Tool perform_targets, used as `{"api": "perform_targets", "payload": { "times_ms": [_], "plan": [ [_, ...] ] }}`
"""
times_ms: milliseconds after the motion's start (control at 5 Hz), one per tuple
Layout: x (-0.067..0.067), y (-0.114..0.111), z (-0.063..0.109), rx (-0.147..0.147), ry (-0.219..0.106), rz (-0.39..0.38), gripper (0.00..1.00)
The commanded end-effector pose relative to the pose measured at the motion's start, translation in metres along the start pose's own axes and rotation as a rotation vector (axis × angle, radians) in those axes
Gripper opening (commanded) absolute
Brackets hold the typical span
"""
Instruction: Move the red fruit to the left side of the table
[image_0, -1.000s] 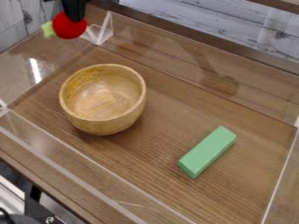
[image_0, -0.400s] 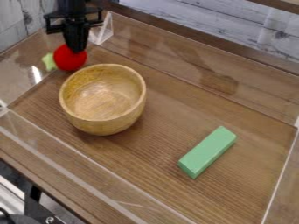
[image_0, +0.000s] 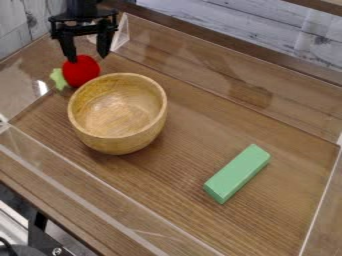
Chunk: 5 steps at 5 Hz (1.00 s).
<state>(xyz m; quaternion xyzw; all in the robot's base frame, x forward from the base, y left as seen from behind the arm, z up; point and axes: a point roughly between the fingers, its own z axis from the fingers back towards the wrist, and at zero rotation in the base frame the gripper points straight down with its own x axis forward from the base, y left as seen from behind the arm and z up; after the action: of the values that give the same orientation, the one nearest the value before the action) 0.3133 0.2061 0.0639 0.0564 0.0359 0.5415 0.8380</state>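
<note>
the end effector (image_0: 82, 42) hangs with its jaws spread apart just above the red fruit (image_0: 80, 70), which rests on the table (image_0: 254, 110) beside the wooden bowl (image_0: 118, 112). a green block (image_0: 237, 172) lies well apart.

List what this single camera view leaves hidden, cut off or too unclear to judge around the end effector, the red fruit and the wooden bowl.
- End effector: the arm above it is cut off by the top edge.
- Red fruit: its base is partly hidden behind the bowl's rim.
- Wooden bowl: its near wall hides the tabletop behind it and whether it touches the fruit.
- Green block: far side unseen.
</note>
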Motion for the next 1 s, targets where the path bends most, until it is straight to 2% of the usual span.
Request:
{"api": "perform_targets", "payload": {
  "times_ms": [0, 200, 600, 800],
  "plan": [
    [0.008, 0.002, 0.009, -0.017, -0.043, -0.017, 1.0],
    [0.008, 0.003, 0.01, -0.011, -0.032, 0.009, 1.0],
    [-0.001, -0.001, 0.048, -0.081, -0.02, -0.053, 1.0],
    [-0.011, -0.004, 0.065, -0.112, -0.02, -0.145, 1.0]
  ]
}}
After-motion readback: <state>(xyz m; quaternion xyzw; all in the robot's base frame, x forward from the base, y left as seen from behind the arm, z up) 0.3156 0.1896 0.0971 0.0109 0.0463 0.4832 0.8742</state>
